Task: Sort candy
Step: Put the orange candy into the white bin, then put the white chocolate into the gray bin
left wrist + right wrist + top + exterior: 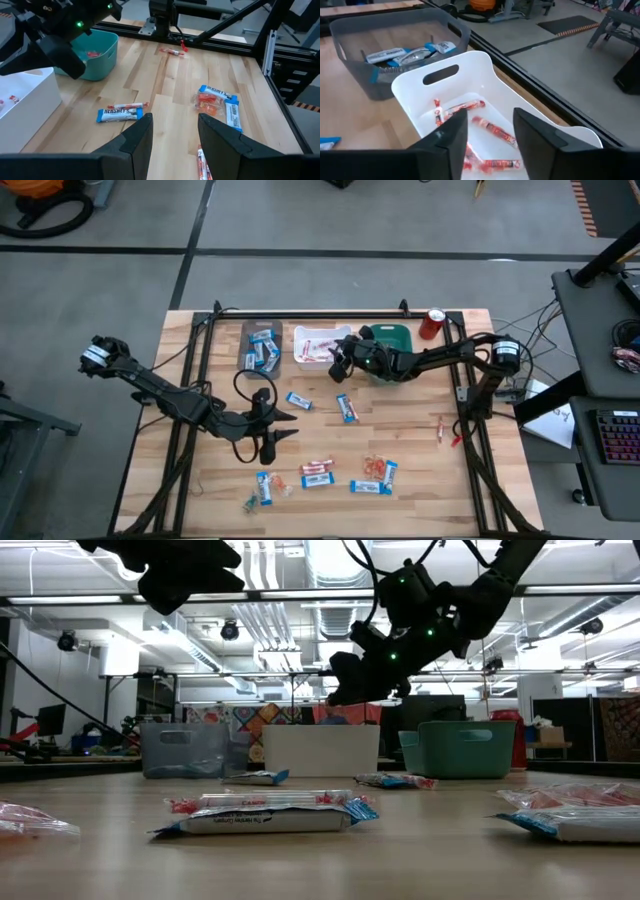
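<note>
Partly sorted. Grey bin (260, 346) already holding several blue-and-white bars (395, 54); white bin (318, 344) holding red-and-white bars (492, 130); teal bin (392, 338) with a few small red pieces inside, seen in left wrist view. Right gripper (340, 360) hovering over the white bin, fingers spread with nothing between them, so likely just after a drop. Left gripper (268, 430) mid-table above bare wood, fingers parted moderately, empty.

Still loose on the table (420, 440): 2 blue-and-white bars near centre (347, 408), a cluster at the near edge with blue bars (370, 487), red-and-white bars (317, 470) and orange twisted pieces (374, 467), plus a red-and-white bar by the right rail (440, 427). Roughly 10 pieces left, exact count unclear. Red soda can (433, 323) standing beside the teal bin, not part of the sort. Judged about half done.
</note>
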Available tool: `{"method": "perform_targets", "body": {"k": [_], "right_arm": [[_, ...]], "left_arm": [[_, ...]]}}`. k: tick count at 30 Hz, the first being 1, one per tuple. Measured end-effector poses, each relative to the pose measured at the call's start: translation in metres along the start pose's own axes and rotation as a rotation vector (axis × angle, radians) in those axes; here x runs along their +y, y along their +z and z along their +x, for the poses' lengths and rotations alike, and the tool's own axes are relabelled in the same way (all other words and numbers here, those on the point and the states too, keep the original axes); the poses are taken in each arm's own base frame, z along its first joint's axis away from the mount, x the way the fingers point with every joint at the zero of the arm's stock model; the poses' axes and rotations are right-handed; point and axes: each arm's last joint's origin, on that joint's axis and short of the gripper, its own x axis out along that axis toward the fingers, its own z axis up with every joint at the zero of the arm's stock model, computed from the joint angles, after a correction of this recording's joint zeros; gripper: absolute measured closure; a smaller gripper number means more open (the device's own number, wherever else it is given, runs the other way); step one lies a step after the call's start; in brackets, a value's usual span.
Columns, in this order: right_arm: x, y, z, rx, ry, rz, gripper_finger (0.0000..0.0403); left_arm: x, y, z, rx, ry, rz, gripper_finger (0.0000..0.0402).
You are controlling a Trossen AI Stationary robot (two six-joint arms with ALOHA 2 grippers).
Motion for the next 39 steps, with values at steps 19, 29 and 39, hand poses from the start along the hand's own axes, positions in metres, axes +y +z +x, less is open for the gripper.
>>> {"method": "perform_targets", "body": {"k": [19, 29, 39], "right_arm": [[0.031, 0.043, -0.084, 0.051, 0.436, 0.078, 0.0220], [0.069, 0.034, -0.136, 0.168, 0.596, 0.028, 0.0220], [0.097, 0.023, -0.161, 0.221, 0.698, 0.018, 0.0220]], "left_arm": [[0.001, -0.002, 0.001, 0.020, 0.007, 0.156, 0.0261], [0.013, -0.021, 0.027, 0.146, 0.071, 0.396, 0.0260], [0.050, -0.046, 0.070, 0.349, 0.080, 0.468, 0.0257]]}}
